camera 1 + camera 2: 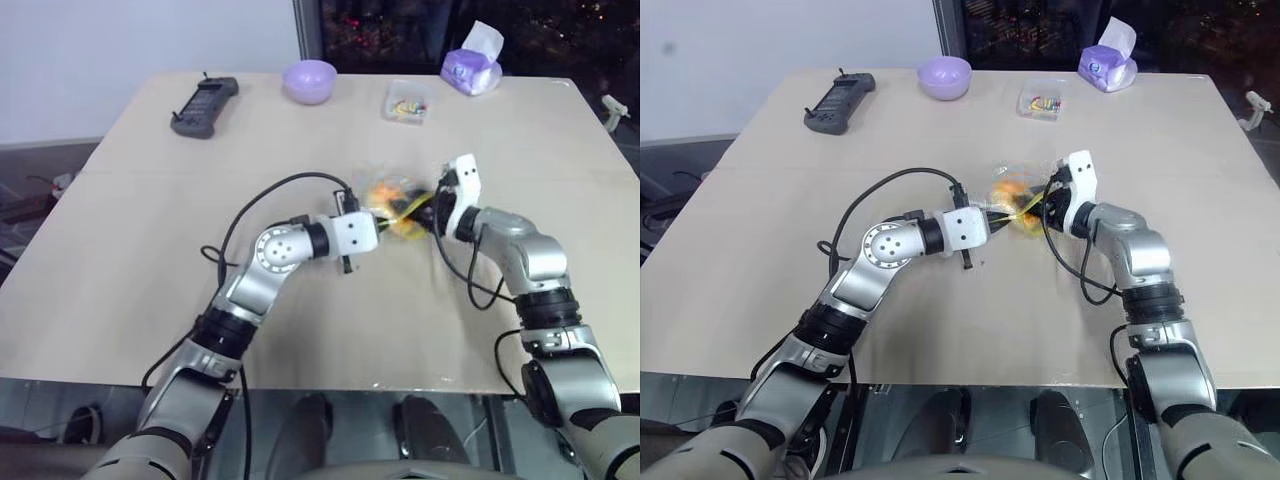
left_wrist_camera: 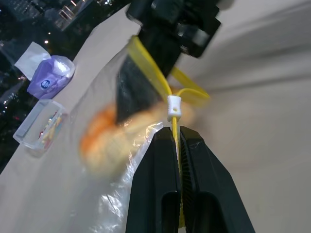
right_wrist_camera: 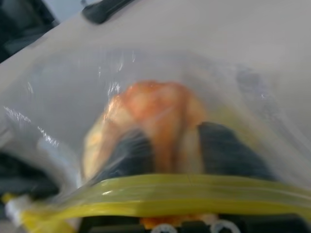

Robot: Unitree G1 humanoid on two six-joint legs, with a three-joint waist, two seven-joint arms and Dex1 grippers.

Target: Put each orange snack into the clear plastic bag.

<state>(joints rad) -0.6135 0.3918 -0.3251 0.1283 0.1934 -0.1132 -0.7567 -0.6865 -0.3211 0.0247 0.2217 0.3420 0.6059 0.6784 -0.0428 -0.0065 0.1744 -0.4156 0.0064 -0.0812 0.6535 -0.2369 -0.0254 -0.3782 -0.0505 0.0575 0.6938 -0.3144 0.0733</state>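
Left gripper (image 2: 179, 145): two black fingers pinched shut on the yellow zip strip of the bag, just below the small white slider (image 2: 174, 108). In the left eye view it sits mid-frame, meeting the other arm over the table.
Right gripper (image 1: 428, 212): mid-frame, just right of the left one, pushed into the bag mouth. In the right wrist view its two dark fingers (image 3: 228, 150) stand apart, one on each side of the bun; the film blurs the contact, so whether they press it or have let go I cannot tell.
Orange snack (image 3: 150, 121): domed orange-yellow bun, inside the bag, past the yellow strip, between the right gripper's fingers. Seen as an orange blur centre-left in the left wrist view.
Clear plastic bag (image 2: 121, 194): floppy transparent zip bag, strung between the two grippers at frame centre of the head views, yellow strip running across its open mouth, film crinkled.
Table (image 1: 130, 250): pale beige top; bag is near its middle.
Lilac bowl (image 1: 309, 80): round, top centre, near the far edge, well apart from the bag.
Small clear rigid box (image 1: 407, 102): colourful bits inside, top centre-right, between bowl and tissue pack.
Purple tissue pack (image 1: 471, 68): white tissue sticking up, upper right.
Black handheld remote (image 1: 204, 106): upper left, lying flat.
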